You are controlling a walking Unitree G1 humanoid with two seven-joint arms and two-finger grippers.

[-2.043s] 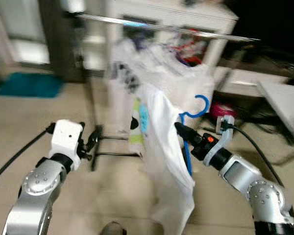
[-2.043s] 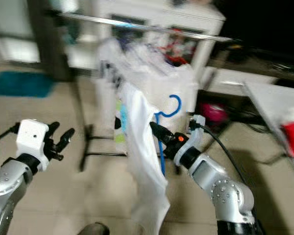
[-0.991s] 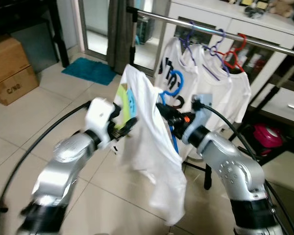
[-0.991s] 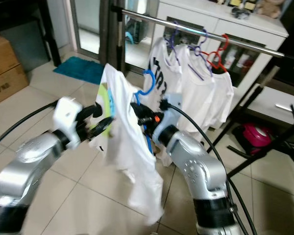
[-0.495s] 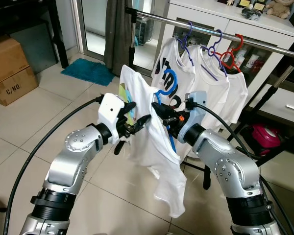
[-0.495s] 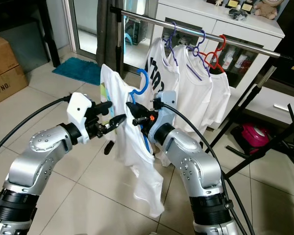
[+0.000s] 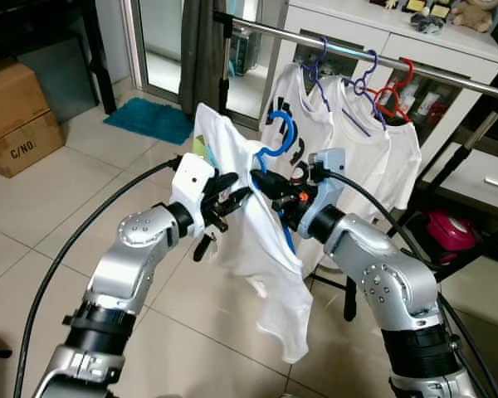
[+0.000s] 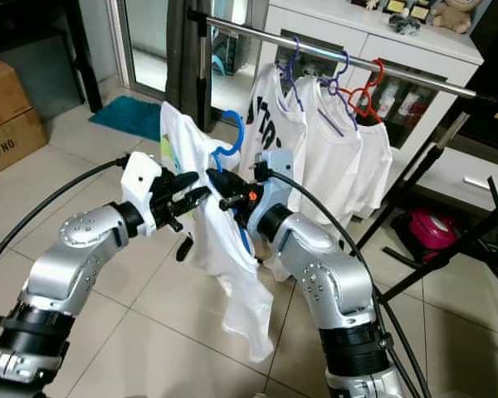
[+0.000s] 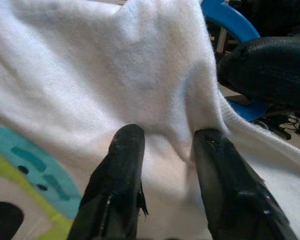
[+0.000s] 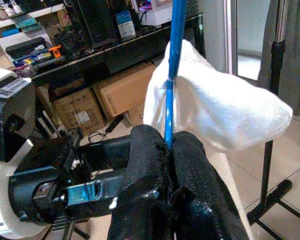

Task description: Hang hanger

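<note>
Below the rail [image 7: 349,51], and short of it, we hold the blue hanger [image 7: 278,143] with a white shirt [image 7: 261,249] draped over it. Our right gripper [image 10: 165,150] has its fingers pressed together on the hanger's stem, just under the hook, which rises free toward the rail. Our left gripper [image 9: 162,145] has come in from the other side; its fingers stand slightly apart with a fold of shirt bunched between them, near the shoulder of the hanger. We cannot tell whether that fold is truly pinched or only pushed against.

On the rail hang three other shirts [image 7: 361,141] on purple and red hangers, crowded toward the end away from the curtain [image 7: 201,50]. Bare rail shows between them and the curtain.

We judge this to be the carry-and-steady step: the hanger is lifted and the cloth is being held in place, but nothing is hooked yet. Next we would need to raise the hook above the rail, bring it over the bare stretch beside the hung shirts, and lower it until it catches. Only then should the right fingers part.
</note>
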